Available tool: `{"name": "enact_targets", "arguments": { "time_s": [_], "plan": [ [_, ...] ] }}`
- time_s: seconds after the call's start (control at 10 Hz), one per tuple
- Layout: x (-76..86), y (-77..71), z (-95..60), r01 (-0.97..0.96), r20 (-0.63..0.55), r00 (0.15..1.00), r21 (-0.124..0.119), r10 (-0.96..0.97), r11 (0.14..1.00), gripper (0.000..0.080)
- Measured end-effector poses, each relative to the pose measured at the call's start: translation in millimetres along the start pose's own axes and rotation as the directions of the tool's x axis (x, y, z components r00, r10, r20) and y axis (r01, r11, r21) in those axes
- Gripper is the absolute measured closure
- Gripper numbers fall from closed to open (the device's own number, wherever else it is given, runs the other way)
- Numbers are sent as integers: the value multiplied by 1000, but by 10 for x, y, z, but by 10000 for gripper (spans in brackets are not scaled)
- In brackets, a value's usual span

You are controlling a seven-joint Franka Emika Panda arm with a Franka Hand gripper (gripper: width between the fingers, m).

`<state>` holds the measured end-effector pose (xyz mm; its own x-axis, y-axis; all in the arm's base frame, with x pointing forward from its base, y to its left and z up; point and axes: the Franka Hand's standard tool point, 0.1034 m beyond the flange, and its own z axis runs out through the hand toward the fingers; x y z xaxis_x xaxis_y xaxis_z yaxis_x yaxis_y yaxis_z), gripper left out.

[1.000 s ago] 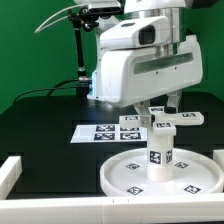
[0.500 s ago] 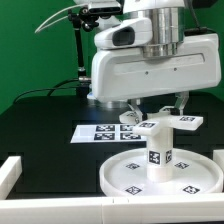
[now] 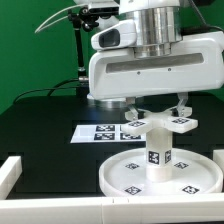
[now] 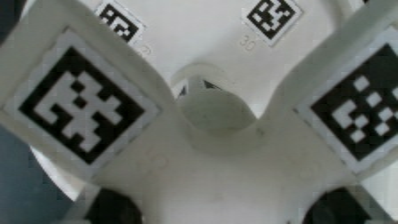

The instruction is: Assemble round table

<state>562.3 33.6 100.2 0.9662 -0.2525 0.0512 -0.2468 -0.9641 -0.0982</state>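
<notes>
The large round rimmed disc lies on the black table near the front, towards the exterior view's right. The short cylindrical post stands upright at its middle, a tag on its side. On the post's top sits the cross-shaped foot piece, level. My gripper is shut on it, one finger on either side of the cross. In the wrist view the foot piece fills the picture with tagged arms around its round hub. My gripper shows only its dark fingertips at the picture's edge.
The marker board lies flat on the table behind the disc. A white raised border runs along the table's front on the exterior view's left. A black stand with cables rises at the back, before the green wall.
The wrist has turned and the arm's housing now faces the camera squarely. The foot piece has turned too, on the post.
</notes>
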Motion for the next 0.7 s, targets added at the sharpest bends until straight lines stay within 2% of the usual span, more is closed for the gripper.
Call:
{"name": "enact_targets", "arguments": {
  "time_s": [0.4,0.5,0.7],
  "plan": [
    [-6,-21,0,-198,1,980,1,198,980,356],
    [-8,-24,0,-262,1,965,1,262,965,356],
    [-17,-28,3,-442,11,897,17,442,897,356]
  ]
}}
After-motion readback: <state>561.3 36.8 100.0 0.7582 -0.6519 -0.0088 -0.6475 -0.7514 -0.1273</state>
